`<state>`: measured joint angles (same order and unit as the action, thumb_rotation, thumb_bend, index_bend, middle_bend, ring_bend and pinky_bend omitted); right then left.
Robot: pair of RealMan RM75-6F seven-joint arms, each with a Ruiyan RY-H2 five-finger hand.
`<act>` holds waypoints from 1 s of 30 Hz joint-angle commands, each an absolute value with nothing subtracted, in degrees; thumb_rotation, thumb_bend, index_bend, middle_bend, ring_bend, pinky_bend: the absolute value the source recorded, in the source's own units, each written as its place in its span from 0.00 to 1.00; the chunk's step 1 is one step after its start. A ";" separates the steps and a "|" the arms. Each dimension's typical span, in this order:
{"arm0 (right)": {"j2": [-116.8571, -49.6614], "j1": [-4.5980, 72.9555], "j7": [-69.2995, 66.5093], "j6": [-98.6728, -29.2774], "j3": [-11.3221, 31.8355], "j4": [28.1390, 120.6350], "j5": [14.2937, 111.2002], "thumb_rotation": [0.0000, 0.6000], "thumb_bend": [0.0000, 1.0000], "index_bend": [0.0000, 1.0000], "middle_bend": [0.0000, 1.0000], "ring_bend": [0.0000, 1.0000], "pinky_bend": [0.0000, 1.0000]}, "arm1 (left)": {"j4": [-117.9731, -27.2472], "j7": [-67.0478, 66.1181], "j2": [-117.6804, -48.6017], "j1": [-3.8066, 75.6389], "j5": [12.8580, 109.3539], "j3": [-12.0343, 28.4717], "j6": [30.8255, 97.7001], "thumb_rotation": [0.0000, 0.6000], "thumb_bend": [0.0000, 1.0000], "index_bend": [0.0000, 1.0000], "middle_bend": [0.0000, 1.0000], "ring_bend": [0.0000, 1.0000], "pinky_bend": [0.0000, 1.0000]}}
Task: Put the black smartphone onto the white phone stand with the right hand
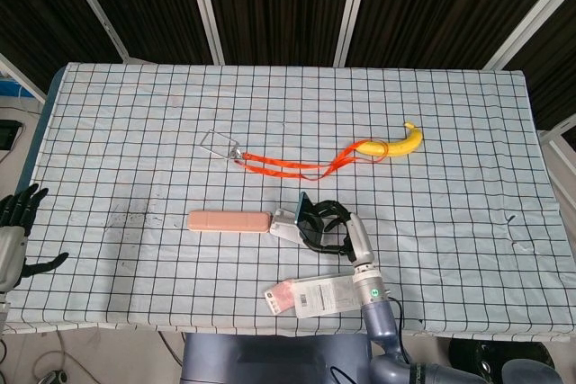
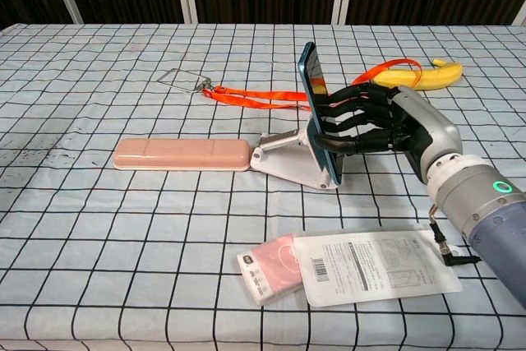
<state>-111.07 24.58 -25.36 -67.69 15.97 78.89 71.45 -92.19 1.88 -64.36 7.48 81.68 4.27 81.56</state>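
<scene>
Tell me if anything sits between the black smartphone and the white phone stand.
Nothing visible does. The right robot hand holds the black smartphone upright directly against the white phone stand.
</scene>
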 commanded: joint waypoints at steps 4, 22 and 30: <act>-111.42 24.54 -25.84 -67.73 16.03 78.30 71.74 1.00 0.25 0.68 0.67 0.56 0.50 | -92.22 1.90 -64.36 7.50 81.63 4.28 81.53 1.00 0.00 0.00 0.00 0.00 0.00; -113.60 24.72 -27.05 -69.37 16.72 75.74 73.11 1.00 0.25 0.68 0.66 0.56 0.50 | -92.28 2.11 -64.31 7.52 81.62 4.25 81.51 1.00 0.00 0.00 0.00 0.00 0.00; -114.10 24.38 -27.60 -69.15 16.05 74.62 73.18 1.00 0.25 0.68 0.66 0.56 0.50 | -92.29 2.26 -64.24 7.54 81.60 4.25 81.44 1.00 0.00 0.00 0.00 0.00 0.00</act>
